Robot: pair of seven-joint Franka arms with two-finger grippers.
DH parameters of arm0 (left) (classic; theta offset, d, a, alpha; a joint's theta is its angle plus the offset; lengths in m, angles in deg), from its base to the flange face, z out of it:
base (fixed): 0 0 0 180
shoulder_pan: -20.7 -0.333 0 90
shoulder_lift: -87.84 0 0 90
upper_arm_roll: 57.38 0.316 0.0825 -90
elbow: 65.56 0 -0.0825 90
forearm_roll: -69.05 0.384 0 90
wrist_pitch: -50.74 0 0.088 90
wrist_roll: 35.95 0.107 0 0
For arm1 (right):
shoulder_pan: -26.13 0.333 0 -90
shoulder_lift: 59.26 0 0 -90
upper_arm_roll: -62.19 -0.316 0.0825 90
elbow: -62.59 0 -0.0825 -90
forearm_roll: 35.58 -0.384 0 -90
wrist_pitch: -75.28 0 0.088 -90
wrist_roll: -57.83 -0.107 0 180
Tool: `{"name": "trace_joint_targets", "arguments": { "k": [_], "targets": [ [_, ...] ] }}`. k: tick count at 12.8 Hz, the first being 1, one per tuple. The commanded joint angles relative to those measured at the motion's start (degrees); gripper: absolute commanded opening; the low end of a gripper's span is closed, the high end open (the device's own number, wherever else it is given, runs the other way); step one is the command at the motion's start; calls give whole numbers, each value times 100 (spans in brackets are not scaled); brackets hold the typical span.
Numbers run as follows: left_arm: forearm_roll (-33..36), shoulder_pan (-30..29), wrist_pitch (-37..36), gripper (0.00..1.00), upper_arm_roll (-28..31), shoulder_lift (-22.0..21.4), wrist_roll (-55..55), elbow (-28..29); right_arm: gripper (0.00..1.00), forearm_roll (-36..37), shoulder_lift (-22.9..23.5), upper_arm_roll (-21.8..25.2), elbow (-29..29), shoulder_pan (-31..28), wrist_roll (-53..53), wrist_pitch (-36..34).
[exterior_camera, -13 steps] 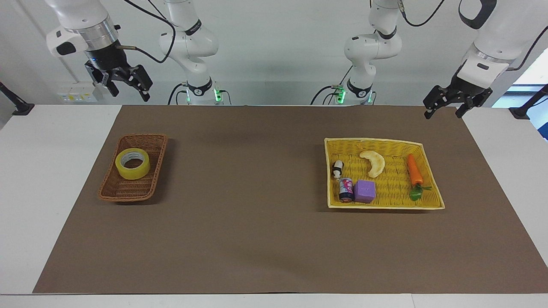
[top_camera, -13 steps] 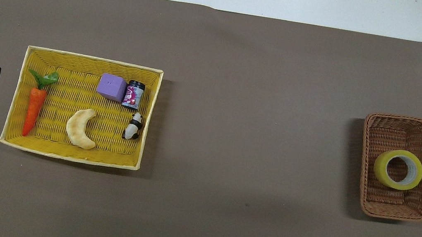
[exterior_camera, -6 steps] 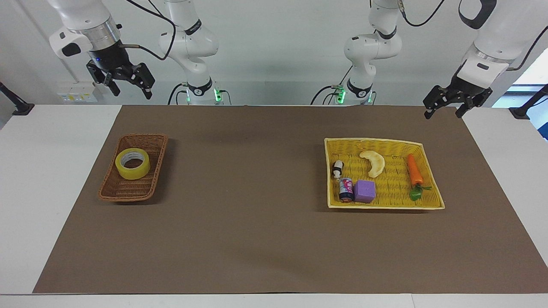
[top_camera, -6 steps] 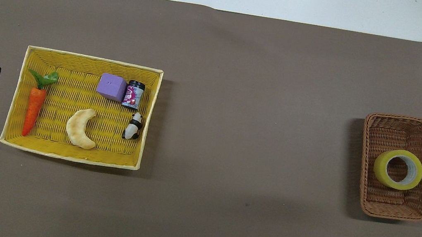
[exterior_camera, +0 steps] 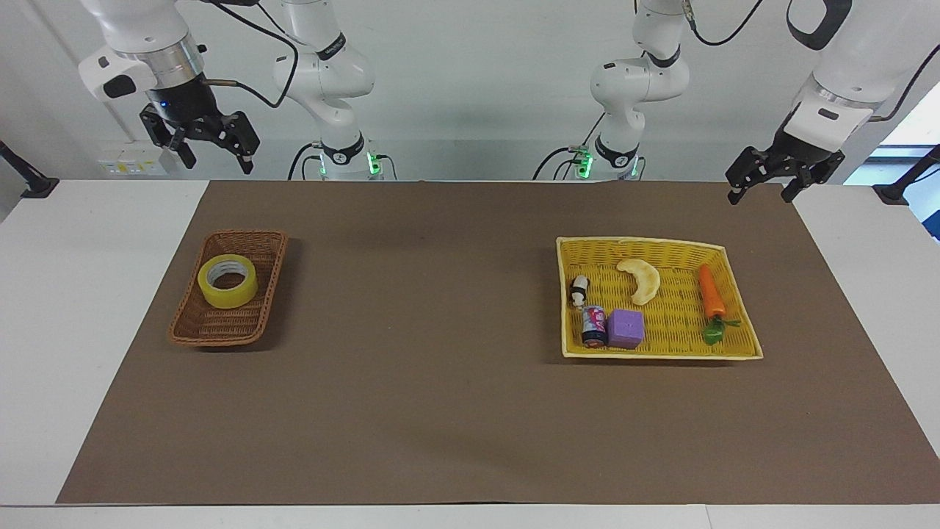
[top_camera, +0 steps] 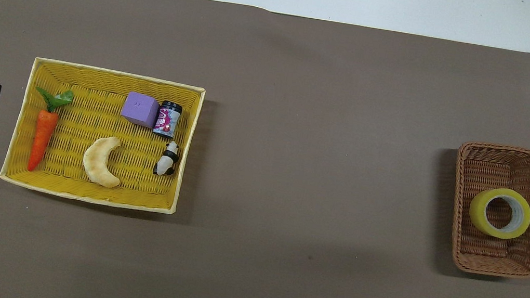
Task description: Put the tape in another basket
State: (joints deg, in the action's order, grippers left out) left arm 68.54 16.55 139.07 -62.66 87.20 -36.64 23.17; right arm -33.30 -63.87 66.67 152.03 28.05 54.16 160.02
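Note:
The yellow tape [exterior_camera: 228,281] lies flat in the small brown wicker basket [exterior_camera: 253,239] at the right arm's end of the table. It also shows in the overhead view [top_camera: 500,212], in the middle of the basket [top_camera: 498,150]. My right gripper [exterior_camera: 215,163] is open and empty, high in the air, over the mat's edge beside the basket. My left gripper [exterior_camera: 760,197] is open and empty, raised over the mat's corner at the left arm's end, where that arm waits.
A flat yellow woven tray [exterior_camera: 661,242] sits toward the left arm's end. It holds a crescent pastry [exterior_camera: 641,279], a carrot [exterior_camera: 711,292], a purple cube [exterior_camera: 626,328], a small can [exterior_camera: 593,325] and a panda figure [exterior_camera: 579,289]. A brown mat [exterior_camera: 440,367] covers the table.
My right gripper has shifted slightly and turned a little while staying high beside the basket. The tape, both baskets and the left arm have not moved.

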Motion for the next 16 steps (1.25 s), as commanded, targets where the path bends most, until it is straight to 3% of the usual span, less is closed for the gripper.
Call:
{"name": "trace_joint_targets", "arguments": {
  "k": [1,16],
  "targets": [
    [-89,-94,-88,100,-52,-51,-36,-22,100,18,-164,-35,197,-17,24,16],
    [-89,-94,-88,100,-52,-51,-36,-22,100,-141,-5,-26,30,-25,25,-2]
  ]
}}
